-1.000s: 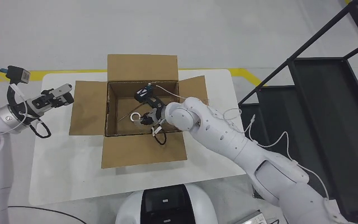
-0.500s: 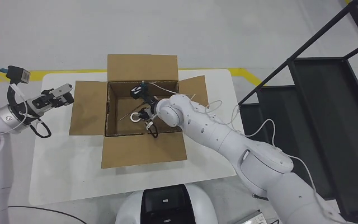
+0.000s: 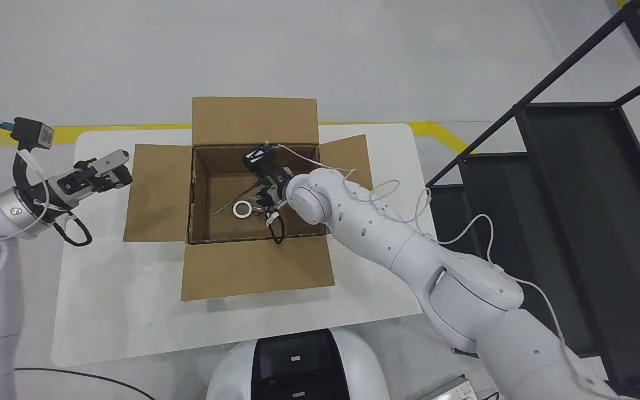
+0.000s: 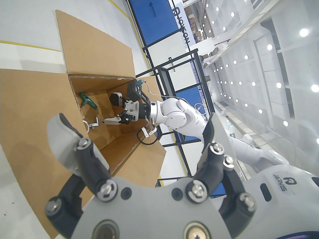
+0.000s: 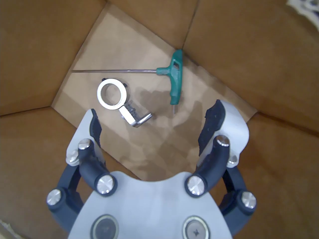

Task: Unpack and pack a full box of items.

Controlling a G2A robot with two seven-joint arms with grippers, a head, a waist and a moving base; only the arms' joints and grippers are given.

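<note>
Overhead, white table [image 3: 110, 300] bears open box [image 3: 255, 272]; grey floor [image 3: 420, 60] beyond.

The floor [image 3: 400, 50] is pale grey and smooth, crossed by a yellow stripe [image 3: 100, 131] that runs behind the white table [image 3: 120, 300]. Just right of the table stands a black metal staircase [image 3: 570, 170] with dark steps and a slanting rail. Farther back, a black-framed partition [image 4: 163, 80] carries a blue panel [image 4: 154, 8] and a white perforated panel [image 4: 174, 48]. High overhead, rows of round ceiling lights [image 4: 304, 32] shine brightly against the white ceiling.
</note>
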